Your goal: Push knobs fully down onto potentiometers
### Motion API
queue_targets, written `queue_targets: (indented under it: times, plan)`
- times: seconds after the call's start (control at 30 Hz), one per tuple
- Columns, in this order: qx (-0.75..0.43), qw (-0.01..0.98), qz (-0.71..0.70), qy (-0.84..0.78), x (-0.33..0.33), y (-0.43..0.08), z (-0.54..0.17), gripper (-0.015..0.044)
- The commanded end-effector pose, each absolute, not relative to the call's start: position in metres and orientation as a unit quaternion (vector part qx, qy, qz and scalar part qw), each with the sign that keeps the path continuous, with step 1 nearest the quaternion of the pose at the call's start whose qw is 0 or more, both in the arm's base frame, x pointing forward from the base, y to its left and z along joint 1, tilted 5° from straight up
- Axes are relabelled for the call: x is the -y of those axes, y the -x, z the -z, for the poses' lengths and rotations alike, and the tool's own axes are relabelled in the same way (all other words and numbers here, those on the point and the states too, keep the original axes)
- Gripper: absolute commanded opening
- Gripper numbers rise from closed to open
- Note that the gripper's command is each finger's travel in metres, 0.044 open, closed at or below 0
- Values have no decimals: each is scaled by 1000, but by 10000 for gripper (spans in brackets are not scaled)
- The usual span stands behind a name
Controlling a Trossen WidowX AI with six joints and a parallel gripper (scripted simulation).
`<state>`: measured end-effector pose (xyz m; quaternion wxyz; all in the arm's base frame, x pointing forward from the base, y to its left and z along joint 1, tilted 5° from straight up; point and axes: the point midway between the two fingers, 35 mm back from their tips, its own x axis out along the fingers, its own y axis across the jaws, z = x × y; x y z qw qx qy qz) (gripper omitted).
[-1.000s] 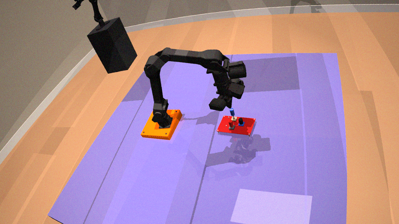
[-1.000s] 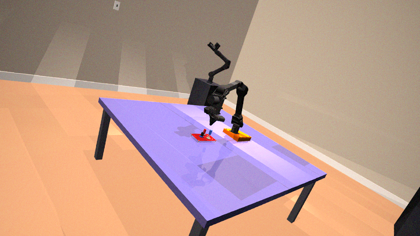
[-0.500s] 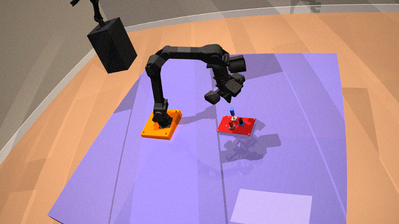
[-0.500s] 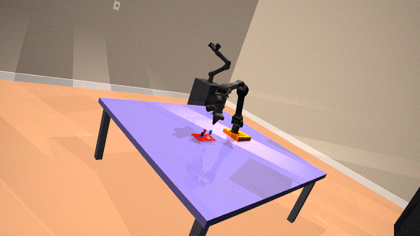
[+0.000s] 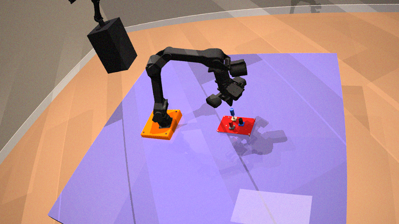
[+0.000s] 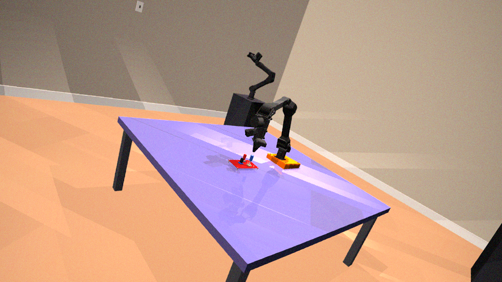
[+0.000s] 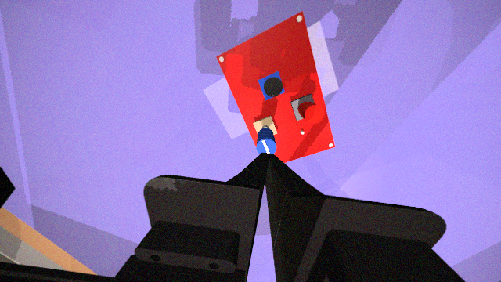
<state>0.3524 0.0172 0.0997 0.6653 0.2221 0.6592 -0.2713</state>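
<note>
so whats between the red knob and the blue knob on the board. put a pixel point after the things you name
Just bare red board (image 7: 287, 127) between the red knob (image 7: 307, 110) and blue knob (image 7: 266, 146), plus a small white dot (image 7: 302, 132), in the wrist view.
</note>
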Motion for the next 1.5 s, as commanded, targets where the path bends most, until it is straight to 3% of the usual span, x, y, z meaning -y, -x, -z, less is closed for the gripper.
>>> queue_targets:
  times: [0.0, 1.47]
  plan:
    - [-661, 662, 273, -224, -17, -351, -92, 0]
    - [-661, 662, 273, -224, -16, -350, -75, 0]
